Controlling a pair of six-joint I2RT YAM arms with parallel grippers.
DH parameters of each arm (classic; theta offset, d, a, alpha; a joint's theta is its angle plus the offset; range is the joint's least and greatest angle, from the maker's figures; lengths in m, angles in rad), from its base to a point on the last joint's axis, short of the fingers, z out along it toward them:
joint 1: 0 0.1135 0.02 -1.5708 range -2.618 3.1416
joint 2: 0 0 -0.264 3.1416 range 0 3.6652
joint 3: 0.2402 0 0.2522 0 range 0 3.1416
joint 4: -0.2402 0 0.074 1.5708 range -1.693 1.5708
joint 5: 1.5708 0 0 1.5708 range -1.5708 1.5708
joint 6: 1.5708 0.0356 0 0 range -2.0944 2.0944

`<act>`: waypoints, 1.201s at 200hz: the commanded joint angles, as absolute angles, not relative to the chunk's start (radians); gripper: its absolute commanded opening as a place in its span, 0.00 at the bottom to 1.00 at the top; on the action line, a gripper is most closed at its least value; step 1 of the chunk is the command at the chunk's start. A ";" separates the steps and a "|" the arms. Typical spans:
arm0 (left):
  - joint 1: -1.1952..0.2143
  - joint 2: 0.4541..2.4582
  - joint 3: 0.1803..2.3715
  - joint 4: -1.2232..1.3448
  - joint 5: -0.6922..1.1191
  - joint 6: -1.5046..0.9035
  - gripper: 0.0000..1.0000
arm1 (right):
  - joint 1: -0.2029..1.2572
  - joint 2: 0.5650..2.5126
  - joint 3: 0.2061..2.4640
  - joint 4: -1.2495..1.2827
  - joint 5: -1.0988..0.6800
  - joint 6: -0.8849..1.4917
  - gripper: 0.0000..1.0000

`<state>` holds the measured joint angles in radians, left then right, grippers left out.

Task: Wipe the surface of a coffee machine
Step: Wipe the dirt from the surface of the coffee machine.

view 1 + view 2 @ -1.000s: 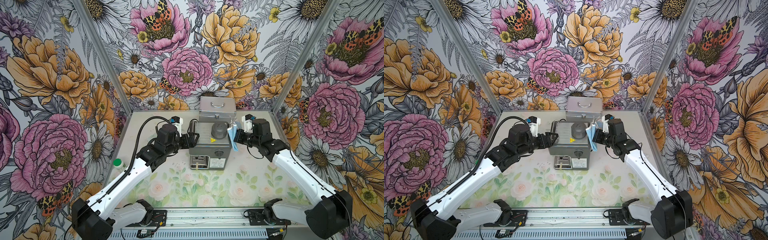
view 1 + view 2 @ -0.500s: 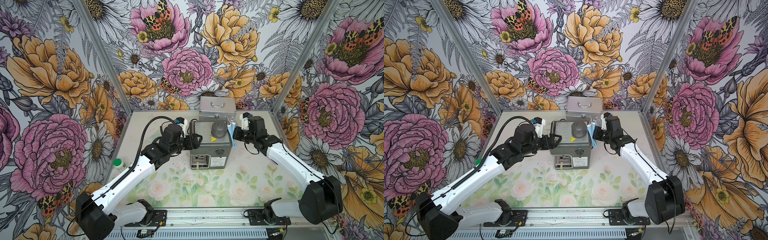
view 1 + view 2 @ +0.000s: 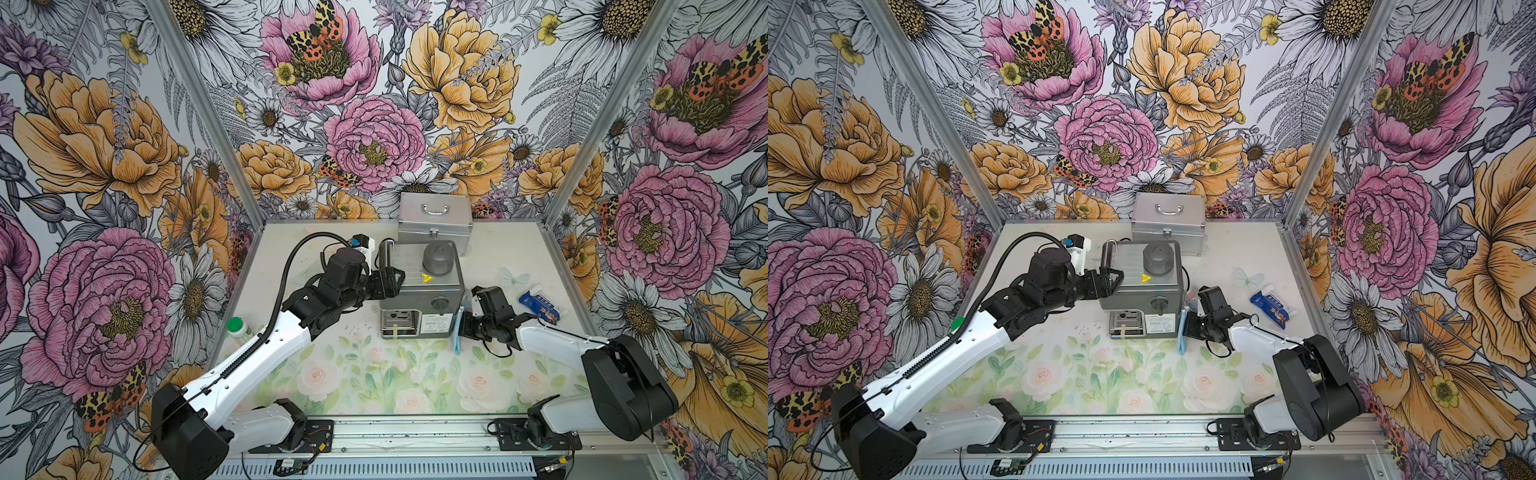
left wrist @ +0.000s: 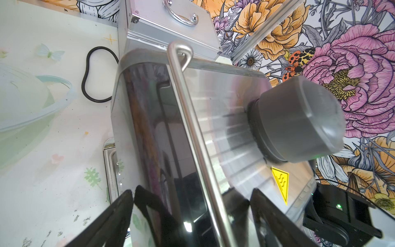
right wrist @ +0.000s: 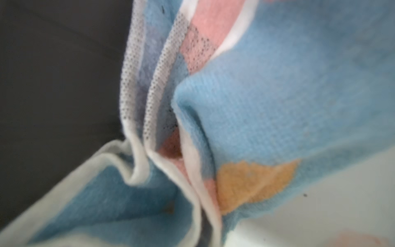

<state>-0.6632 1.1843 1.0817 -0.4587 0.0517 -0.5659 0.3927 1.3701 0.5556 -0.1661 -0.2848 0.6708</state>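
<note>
Boxy dark-grey metal coffee machine (image 3: 419, 291), mid-way across the pale floral bench (image 3: 332, 374), is flanked by both arms.
To the machine's left, the left arm is stretched high and nearly level, and the left fingers (image 4: 115, 220) are spread wide astride the machine's upper left edge with nothing clasped; whether they press on it cannot be told. The machine, set just in front of a silver aluminium case (image 3: 434, 216), is judged heavy, rigid and smooth-sided, so it is better steadied at an edge or its steel rail than lifted. Against its right side a soft blue cloth (image 3: 458, 338) with pink, white and orange patches is pinched in the clenched right fingers (image 3: 466, 326). Being limp, the cloth is best held bunched. The right arm is folded low, wrist turned toward the machine.
</note>
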 commanded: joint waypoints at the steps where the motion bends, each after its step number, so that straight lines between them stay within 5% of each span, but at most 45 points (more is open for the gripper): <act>1: -0.675 1.183 1.049 -0.551 0.010 -0.531 0.86 | 0.409 1.255 0.501 -0.134 -0.287 0.724 0.00; 54: -0.672 1.156 1.034 -0.549 -0.020 -0.520 0.87 | 0.497 0.872 0.673 -0.440 -0.106 0.750 0.00; 147: -0.647 1.181 1.065 -0.541 -0.018 -0.502 0.87 | 1.014 1.073 1.110 -0.601 0.377 0.663 0.00; 240: -0.707 1.159 0.976 -0.502 0.057 -0.559 0.85 | 0.858 1.098 1.082 -0.643 0.430 0.656 0.00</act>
